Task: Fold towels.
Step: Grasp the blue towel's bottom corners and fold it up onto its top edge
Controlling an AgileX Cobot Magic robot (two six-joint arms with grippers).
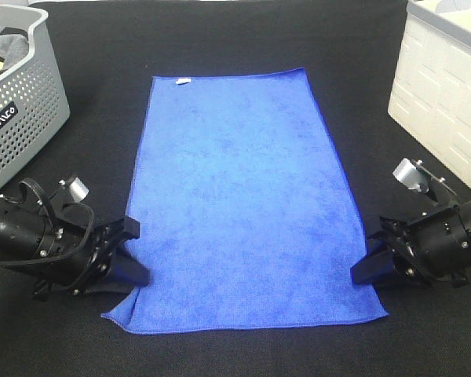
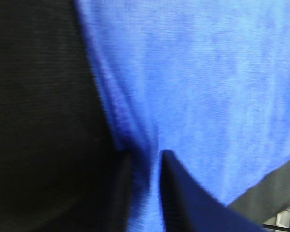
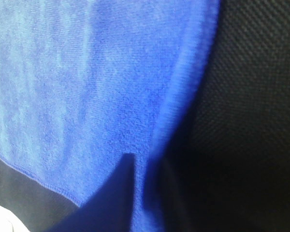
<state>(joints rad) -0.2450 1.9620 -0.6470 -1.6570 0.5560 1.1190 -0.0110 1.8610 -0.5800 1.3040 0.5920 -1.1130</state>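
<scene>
Softness is what we expect from this towel (image 1: 235, 196): fuzzy, light and limp. We judge it will sag and drag if lifted from a single point, and its nap should give the fingers plenty of grip. The best hold looks to be the two long edges close to the near corners, taken as a pair so the near end rises evenly.

It lies spread flat in the middle of the black surface (image 1: 243, 39), with its short ends facing the near and far edges and a small white tag (image 1: 184, 81) at its far-left corner.

The left gripper (image 1: 133, 255) is at the towel's left edge near the near corner, and its wrist view shows a pucker of blue cloth nipped between the fingers. The right gripper (image 1: 367, 261) has the right edge pinched the same way.

We count one towel, two grippers and two baskets: a grey basket (image 1: 31, 110) at the far-left corner and a white basket (image 1: 447, 102) at the far-right.
</scene>
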